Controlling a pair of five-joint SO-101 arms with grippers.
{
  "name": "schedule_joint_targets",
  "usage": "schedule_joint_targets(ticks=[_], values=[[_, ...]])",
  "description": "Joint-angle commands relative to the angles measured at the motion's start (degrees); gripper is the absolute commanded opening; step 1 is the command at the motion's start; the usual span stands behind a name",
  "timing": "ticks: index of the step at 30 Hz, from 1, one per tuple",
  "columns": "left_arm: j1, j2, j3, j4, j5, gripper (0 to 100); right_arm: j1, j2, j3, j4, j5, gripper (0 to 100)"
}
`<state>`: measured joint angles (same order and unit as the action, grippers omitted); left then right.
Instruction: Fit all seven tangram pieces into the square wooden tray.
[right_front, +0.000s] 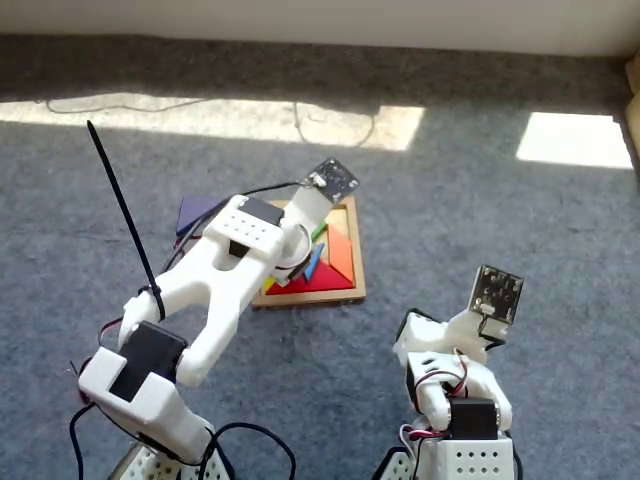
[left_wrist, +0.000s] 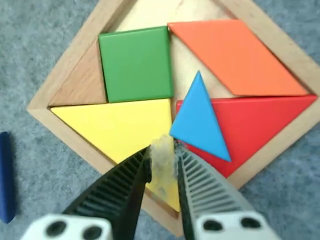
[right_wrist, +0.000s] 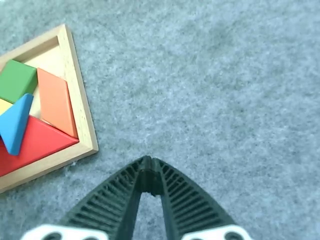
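A: Item one, the square wooden tray (left_wrist: 67, 65). Location?
B: On the grey carpeted floor (right_front: 500, 200), under the left arm. It has a pale raised rim and a flat wood floor. Seated flat inside are a green square (left_wrist: 135, 65), an orange parallelogram (left_wrist: 237, 57), a yellow triangle (left_wrist: 115, 125) and a red triangle (left_wrist: 260, 122). All are thin, glossy, sharp-edged slabs.
A: Item two, the blue triangle (left_wrist: 200, 117).
B: Small, and not seated. It lies skewed over the red triangle's edge and over a bare wooden gap between the square and the parallelogram. Its long edge runs from the tray's middle out across the red. Its nearest corner is just beyond the left hand (left_wrist: 162, 150), a little to the red side.
A: Left hand, condition?
B: Ribbed black fingers parted by a narrow slot, low over the yellow triangle. A pale blur sits in the slot, unidentified. I can see no piece pinched.
A: Right hand (right_wrist: 148, 167)?
B: Pressed together and empty, above bare carpet, well apart from the tray. The left is plainly nearer.
A: Outstanding stock?
B: One dark blue piece (right_front: 195, 212) on the carpet beside the tray. Also a brown triangle (left_wrist: 82, 82) beside the green square; I cannot tell whether it is a piece or a bare slot.
A: Next move, in your judgement?
B: Turn and nudge the blue triangle until it drops into the gap.
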<state>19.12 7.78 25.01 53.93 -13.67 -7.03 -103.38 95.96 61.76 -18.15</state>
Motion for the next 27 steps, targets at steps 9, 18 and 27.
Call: schedule_joint_targets(ticks=[9, 18, 27], values=[[5.41, -0.22, -7.34, 7.12, 6.15, 10, 0.66, -0.13, 7.08, 0.04, 0.26, 0.5], [4.97, 0.31, -8.84, 7.30, 6.24, 10, 0.66, -0.13, 7.08, 0.04, 0.26, 0.5], [4.88, 0.40, -8.66, 4.04, 5.98, 10, 0.66, -0.13, 7.08, 0.04, 0.26, 0.5]])
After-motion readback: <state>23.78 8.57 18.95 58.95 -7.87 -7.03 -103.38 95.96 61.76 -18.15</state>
